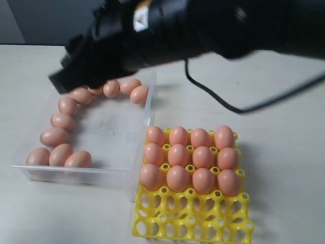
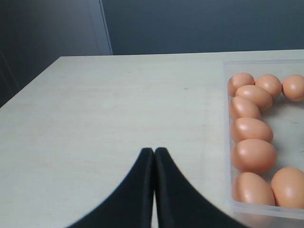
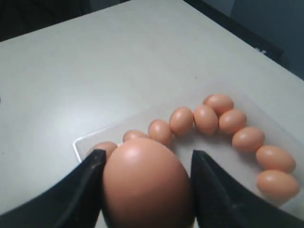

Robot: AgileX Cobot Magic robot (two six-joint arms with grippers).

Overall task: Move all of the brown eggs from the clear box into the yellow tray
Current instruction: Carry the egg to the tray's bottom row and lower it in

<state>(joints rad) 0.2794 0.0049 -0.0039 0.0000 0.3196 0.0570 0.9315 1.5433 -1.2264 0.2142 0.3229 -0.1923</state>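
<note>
Inside right end effector (image 3: 147,156) grip, brown egg (image 3: 145,190)

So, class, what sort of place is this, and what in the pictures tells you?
Probably a robotics lab bench, not a kitchen: a plain pale table before a plain dark wall, and a black right gripper holding a brown egg above a clear box beside a yellow tray.

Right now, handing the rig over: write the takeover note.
Left pincer: shut, empty, over bare table beside the clear box.
Right pincer: shut on one brown egg, over the box's far end.
Done: twelve tray eggs seated in the yellow tray, three full rows.
Left: the held egg plus about eleven box eggs lining the walls; the tray's two near rows are empty.
</note>
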